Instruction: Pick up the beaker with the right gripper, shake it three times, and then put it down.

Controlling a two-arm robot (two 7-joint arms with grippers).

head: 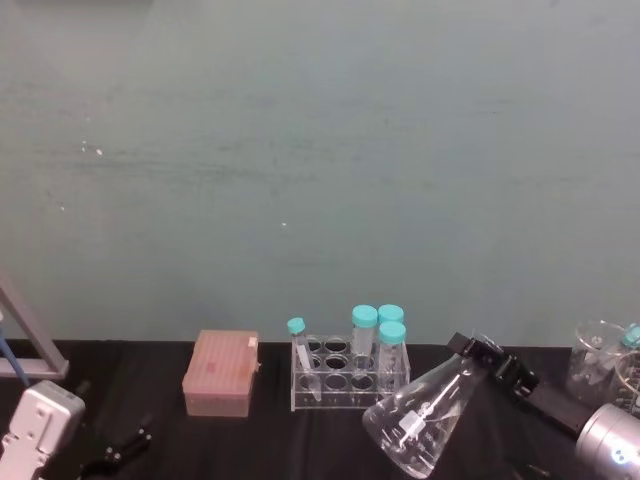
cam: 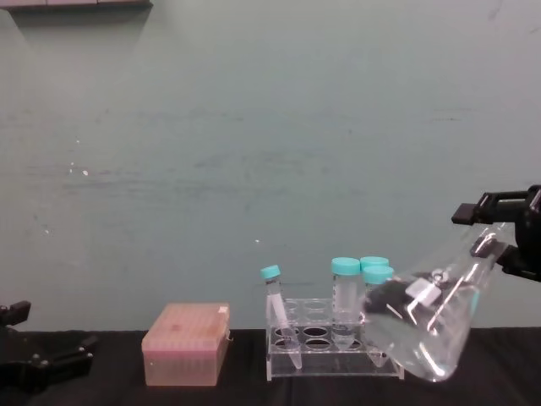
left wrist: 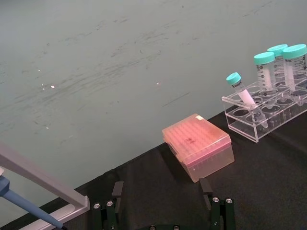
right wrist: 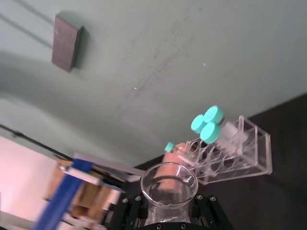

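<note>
The beaker is a clear conical flask, lifted off the black table and tilted, its wide base swung toward the tube rack and its neck pointing up to the right. In the chest view the beaker hangs in front of the rack's right end. My right gripper is shut on its neck, and shows in the chest view as a black clamp at the right edge. The right wrist view looks down onto the beaker's flared rim. My left gripper rests open and low at the table's left.
A clear rack holds several teal-capped tubes, one leaning. A pink tip box sits to its left. Other glassware stands at the far right. A pipette stand is at the far left. A teal wall runs behind.
</note>
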